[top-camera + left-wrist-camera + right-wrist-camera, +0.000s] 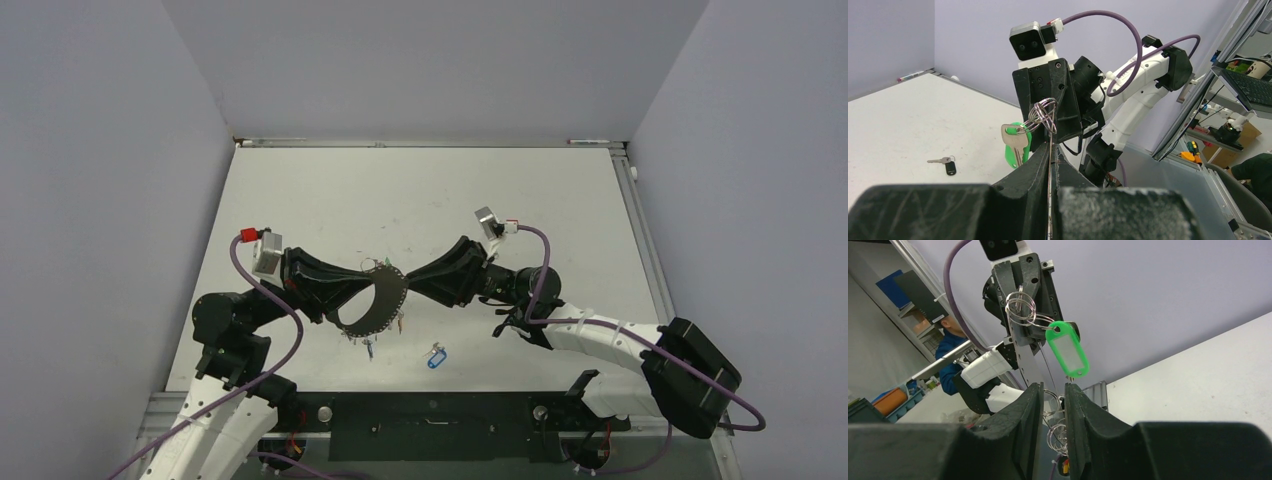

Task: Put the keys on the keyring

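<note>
My left gripper (pixel 368 296) is shut on the thin grey plate of the keyring (pixel 402 290) and holds it upright above the table; the plate runs edge-on between its jaws in the left wrist view (pixel 1050 150). A silver key (pixel 1013 140) with a green tag (pixel 1068 349) hangs from small split rings (pixel 1043 114) on the plate's edge. My right gripper (pixel 412 281) faces the left one at the ring, its jaws a narrow gap apart around small rings (pixel 1050 402). A blue-tagged key (pixel 434 357) lies on the table.
The white table (pixel 430 200) is walled in grey at the back and both sides. A pen (pixel 910 76) lies by the far edge. The black base rail (pixel 430 415) runs along the near edge. Several more keys (pixel 370 346) hang low on the ring.
</note>
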{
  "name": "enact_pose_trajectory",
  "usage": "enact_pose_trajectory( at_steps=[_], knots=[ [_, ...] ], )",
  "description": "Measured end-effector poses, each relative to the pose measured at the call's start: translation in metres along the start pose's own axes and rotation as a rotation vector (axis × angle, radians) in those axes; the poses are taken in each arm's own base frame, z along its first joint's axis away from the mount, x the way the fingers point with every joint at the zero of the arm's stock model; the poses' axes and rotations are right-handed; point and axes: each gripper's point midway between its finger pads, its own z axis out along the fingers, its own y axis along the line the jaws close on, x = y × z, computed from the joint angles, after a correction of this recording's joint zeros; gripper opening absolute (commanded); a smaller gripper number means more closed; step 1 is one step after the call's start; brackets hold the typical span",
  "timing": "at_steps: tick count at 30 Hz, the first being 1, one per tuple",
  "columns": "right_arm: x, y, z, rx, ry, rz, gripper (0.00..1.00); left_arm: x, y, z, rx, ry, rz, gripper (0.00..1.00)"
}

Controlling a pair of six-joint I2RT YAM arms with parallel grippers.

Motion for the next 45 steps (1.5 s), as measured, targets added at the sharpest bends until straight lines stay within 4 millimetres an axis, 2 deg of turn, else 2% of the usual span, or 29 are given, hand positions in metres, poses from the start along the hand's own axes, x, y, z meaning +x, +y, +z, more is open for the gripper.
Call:
enact_pose_trajectory(
  at_steps=[4, 13, 18, 21, 27, 28, 36, 45],
  knots=[
    [0.002, 0.001, 0.001, -0.018, 0.003, 0.004, 0.24, 0.000, 0.000, 0.000, 0.000, 0.000, -0.003, 0.00],
    [0.015, -0.003, -0.001, -0.011, 0.036, 0.033, 0.36, 0.000, 0.000, 0.000, 0.000, 0.000, -0.004, 0.00],
    [0.017, -0.004, -0.002, -0.008, 0.040, 0.033, 0.37, 0.000, 0.000, 0.000, 0.001, 0.000, -0.005, 0.00],
    [0.017, -0.003, -0.002, -0.013, 0.040, 0.033, 0.33, 0.000, -0.001, 0.000, 0.002, -0.001, -0.007, 0.00],
    [0.014, 0.005, -0.001, -0.052, 0.032, 0.031, 0.07, -0.001, -0.001, 0.001, 0.003, -0.003, -0.008, 0.00],
    [0.014, 0.006, -0.001, -0.056, 0.032, 0.028, 0.06, -0.001, 0.000, 0.001, 0.003, -0.003, -0.008, 0.00],
    [0.015, 0.005, -0.003, -0.043, 0.047, -0.033, 0.05, -0.001, 0.000, 0.001, 0.001, -0.003, -0.019, 0.00],
    [0.010, 0.001, -0.005, 0.073, 0.139, -0.417, 0.05, -0.002, -0.001, 0.001, -0.021, 0.002, -0.110, 0.00]
  ],
)
